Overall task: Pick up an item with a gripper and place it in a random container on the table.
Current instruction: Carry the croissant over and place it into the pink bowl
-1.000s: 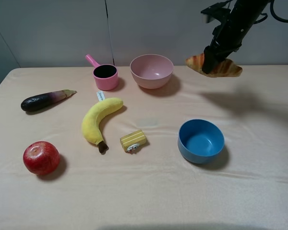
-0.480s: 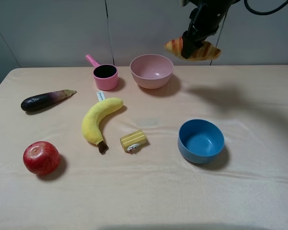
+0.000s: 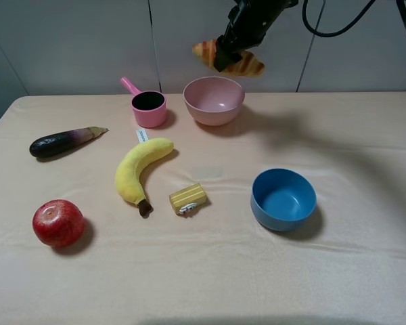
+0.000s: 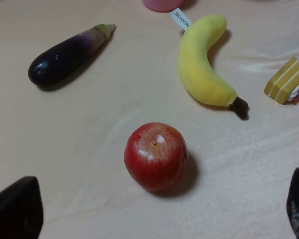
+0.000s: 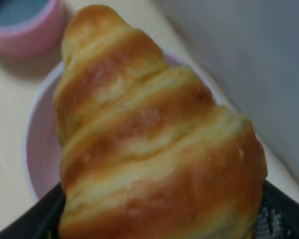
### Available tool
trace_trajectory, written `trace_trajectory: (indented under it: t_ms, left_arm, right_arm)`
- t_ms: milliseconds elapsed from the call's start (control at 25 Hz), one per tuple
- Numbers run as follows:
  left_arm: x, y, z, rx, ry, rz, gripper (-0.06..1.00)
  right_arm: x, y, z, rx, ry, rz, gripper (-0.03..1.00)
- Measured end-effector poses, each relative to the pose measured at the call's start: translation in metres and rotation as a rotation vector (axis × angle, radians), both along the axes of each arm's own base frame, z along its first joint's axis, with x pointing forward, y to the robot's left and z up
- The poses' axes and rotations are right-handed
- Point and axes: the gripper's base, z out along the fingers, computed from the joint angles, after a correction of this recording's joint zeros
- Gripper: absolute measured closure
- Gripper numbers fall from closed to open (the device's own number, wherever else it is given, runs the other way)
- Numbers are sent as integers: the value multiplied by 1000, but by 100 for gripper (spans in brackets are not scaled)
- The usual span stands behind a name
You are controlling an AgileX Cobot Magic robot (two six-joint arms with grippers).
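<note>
From the high camera, my right gripper (image 3: 228, 55) was clenched across the middle of the croissant (image 3: 249, 66), both ends sticking out either side of the jaws. I held it in the air at the back of the table (image 3: 365, 169), just above and slightly behind the pale pink bowl (image 3: 214, 108), high enough, I judged, to clear the rim before lowering. The pink handled cup (image 3: 149, 108) stood just beside that bowl, and the blue bowl (image 3: 283, 203) sat well apart, nearer the front.

In my left wrist view, the left gripper (image 4: 157, 214) hung released, its dark fingertips (image 4: 15, 209) spread wide with nothing between them, above a red apple (image 4: 155, 156). An eggplant (image 4: 70, 55), a banana (image 4: 204, 64) and a small yellow block (image 4: 286, 79) lay beyond it.

In my right wrist view, the croissant filled nearly everything, with the pink bowl's rim showing directly beneath it. That suggested I was roughly lined up for the drop, though the pastry hid how centred I was.
</note>
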Motion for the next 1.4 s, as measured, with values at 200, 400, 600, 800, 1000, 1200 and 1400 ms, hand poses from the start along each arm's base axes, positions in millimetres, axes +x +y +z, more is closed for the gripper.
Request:
trace_trajectory:
  t_ms: [200,400,600,800,1000,1200,1400]
  left_arm:
    - [0,0,0,0,0,0,-5]
    - [0,0,0,0,0,0,-5]
    - [0,0,0,0,0,0,-5]
    - [0,0,0,0,0,0,-5]
    - [0,0,0,0,0,0,-5]
    - [0,0,0,0,0,0,-5]
    - [0,0,0,0,0,0,-5]
  right_arm:
    - [8,13,-10,102,-36,-29,49]
    - [13,19,-27,173,-17,-59,49]
    - [18,22,-45,194,2,-79,49]
    - [20,23,-60,201,27,-90,49]
    - [22,25,-78,210,64,-101,49]
    - [22,26,-88,205,81,-104,49]
    - [22,26,-90,203,85,-103,49]
